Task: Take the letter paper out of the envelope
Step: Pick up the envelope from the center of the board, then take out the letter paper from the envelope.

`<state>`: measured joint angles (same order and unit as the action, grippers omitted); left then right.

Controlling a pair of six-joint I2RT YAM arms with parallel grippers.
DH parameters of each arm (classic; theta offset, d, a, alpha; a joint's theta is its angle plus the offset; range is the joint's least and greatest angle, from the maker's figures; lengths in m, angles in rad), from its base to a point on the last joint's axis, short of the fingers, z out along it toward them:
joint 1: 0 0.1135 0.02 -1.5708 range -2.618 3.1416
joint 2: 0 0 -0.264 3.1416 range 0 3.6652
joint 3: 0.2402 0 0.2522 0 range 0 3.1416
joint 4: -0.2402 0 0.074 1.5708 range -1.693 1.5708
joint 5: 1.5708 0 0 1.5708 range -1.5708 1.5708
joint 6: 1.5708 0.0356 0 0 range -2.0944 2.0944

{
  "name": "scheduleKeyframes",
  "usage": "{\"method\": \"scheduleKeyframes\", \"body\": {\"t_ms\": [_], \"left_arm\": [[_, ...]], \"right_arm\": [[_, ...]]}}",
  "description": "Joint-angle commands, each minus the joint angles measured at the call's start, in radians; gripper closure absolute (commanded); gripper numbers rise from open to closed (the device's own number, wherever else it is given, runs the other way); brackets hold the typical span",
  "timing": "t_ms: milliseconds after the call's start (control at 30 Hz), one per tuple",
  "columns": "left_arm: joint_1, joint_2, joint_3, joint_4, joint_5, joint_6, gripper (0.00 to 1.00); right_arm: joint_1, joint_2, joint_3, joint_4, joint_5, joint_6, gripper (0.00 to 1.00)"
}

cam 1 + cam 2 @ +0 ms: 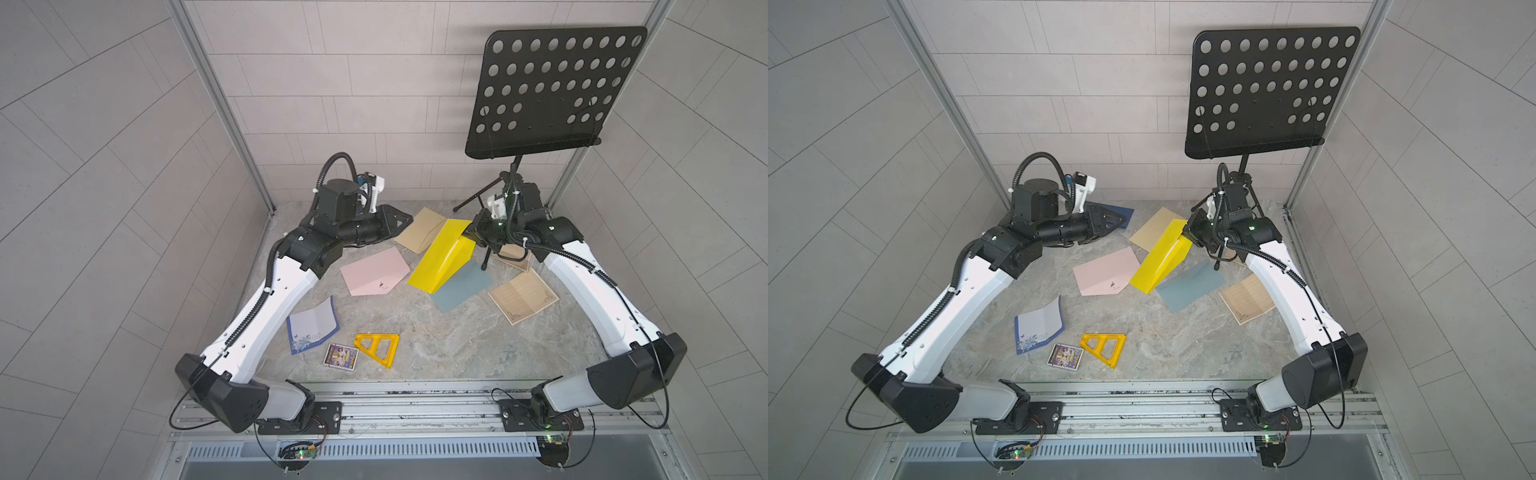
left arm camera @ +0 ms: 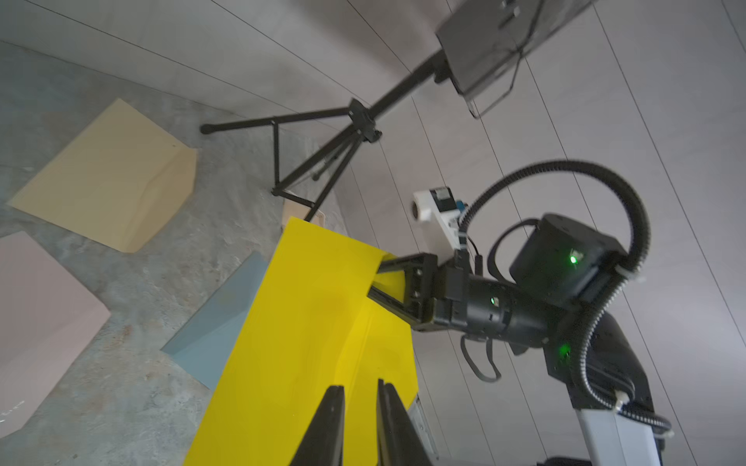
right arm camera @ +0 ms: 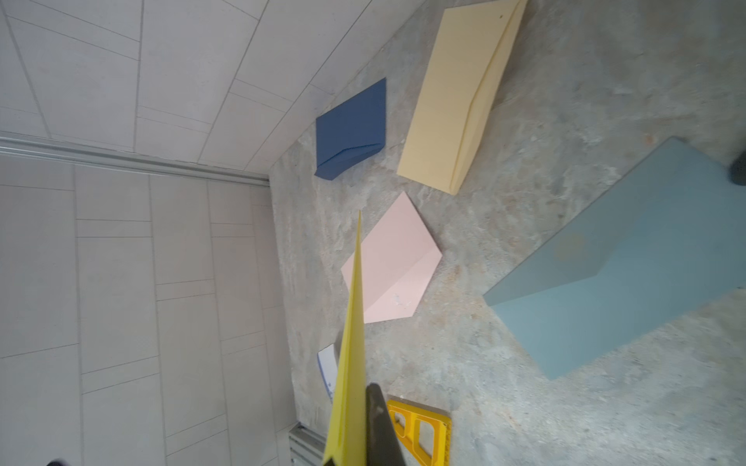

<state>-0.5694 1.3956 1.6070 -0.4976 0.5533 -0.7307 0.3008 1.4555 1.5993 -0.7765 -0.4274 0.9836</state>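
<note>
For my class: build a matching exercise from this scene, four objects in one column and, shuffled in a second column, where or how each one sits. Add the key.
Objects
1. yellow paper envelope
2. pink paper envelope
3. black perforated music stand
4. yellow plastic triangular frame

Places
a. stands at the back of the grey stone-patterned table
b. lies flat mid-table
c. one end lifted, pinched in the right gripper
d. lies near the table's front edge, beside a small picture card

Pairs: 1-c, 2-b, 3-a, 4-d
</note>
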Motion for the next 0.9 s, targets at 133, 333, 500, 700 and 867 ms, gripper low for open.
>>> {"method": "scheduleKeyframes", "body": {"t_ms": [133, 333, 500, 700, 867], "left_arm": [[-0.198, 0.067, 0.035, -0.14, -0.215, 0.188, 0.82], [-0.253, 0.112, 0.056, -0.137, -0.214, 0.221, 0.87], [-0.286, 0.142, 0.057, -0.121, -0.21, 0.224, 0.87], [-0.31, 0.179, 0.088, -0.147, -0.244, 0.255, 0.84], [-0.316, 0.204, 0.107, -0.18, -0.284, 0.278, 0.83]], "right_arm": [[0.085, 0.003, 0.056, -0.122, 0.206, 0.017, 1.0], [0.098, 0.003, 0.054, -0.116, 0.19, 0.059, 1.0], [0.097, 0.005, 0.053, -0.12, 0.173, 0.087, 1.0], [0.101, 0.003, 0.05, -0.11, 0.161, 0.108, 1.0], [0.102, 0.0, 0.048, -0.104, 0.147, 0.117, 1.0]]}}
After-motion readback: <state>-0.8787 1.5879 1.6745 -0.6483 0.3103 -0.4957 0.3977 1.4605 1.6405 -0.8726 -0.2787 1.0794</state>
